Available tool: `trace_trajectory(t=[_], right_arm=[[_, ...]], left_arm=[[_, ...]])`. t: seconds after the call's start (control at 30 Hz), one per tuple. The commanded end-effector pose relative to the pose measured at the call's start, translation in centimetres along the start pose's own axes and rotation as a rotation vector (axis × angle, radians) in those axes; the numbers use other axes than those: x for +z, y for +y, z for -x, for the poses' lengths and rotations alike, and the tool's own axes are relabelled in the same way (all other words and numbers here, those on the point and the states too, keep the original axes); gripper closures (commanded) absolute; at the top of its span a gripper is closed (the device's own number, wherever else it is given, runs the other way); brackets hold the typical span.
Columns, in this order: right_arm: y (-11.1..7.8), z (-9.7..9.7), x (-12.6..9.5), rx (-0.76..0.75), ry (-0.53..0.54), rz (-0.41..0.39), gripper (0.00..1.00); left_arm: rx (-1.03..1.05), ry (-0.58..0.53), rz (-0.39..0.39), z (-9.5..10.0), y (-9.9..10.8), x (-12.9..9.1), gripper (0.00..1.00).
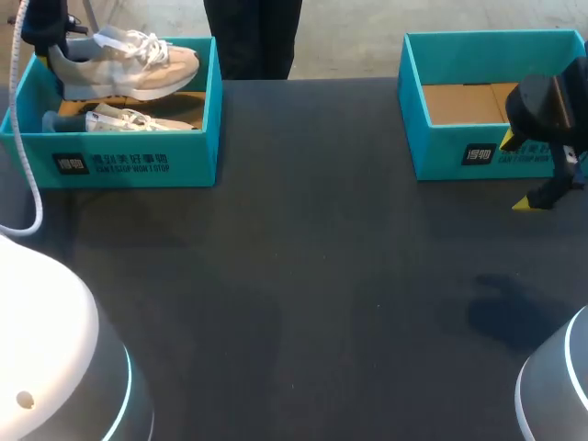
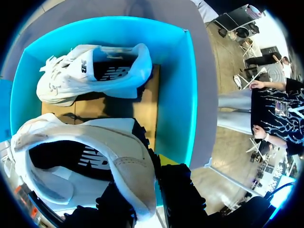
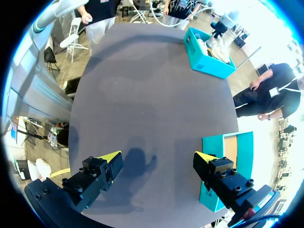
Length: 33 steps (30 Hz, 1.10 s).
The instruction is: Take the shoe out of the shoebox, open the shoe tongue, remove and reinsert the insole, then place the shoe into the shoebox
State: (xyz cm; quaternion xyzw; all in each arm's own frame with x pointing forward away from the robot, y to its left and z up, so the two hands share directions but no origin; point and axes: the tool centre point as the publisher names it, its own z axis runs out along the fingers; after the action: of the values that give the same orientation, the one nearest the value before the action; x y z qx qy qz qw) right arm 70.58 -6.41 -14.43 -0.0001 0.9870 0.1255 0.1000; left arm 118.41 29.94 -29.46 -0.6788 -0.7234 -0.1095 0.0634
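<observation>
From above, my left gripper at the far left grips one shoe by its heel, raised over the left shoebox; a second shoe lies inside. My left wrist shows the gripper closed on that heel from both sides. My right wrist shows my right gripper spread wide, empty, above the table.

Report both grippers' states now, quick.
Left gripper: shut on the heel of the shoe.
Right gripper: open, empty, above the table.
</observation>
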Motion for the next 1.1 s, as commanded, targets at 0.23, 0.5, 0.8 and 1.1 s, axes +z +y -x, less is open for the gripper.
trace_trajectory(t=[0.23, 0.5, 0.8, 1.1], right_arm=[[0.1, 0.2, 0.2, 0.0, 0.004, -0.003, 0.0], [0.1, 0.2, 0.2, 0.0, 0.004, -0.003, 0.0], [0.1, 0.2, 0.2, 0.0, 0.004, -0.003, 0.0], [0.1, 0.2, 0.2, 0.0, 0.004, -0.003, 0.0]], left_arm=[[-0.002, 0.01, -0.009, 0.4, 1.2, 2.3, 1.0], [0.0, 0.024, 0.0, 0.5, 1.3, 3.6, 1.0], [0.004, 0.022, -0.005, 1.1, 1.4, 5.3, 1.0], [0.007, 0.031, -0.009, 2.4, 1.5, 6.8, 1.0]])
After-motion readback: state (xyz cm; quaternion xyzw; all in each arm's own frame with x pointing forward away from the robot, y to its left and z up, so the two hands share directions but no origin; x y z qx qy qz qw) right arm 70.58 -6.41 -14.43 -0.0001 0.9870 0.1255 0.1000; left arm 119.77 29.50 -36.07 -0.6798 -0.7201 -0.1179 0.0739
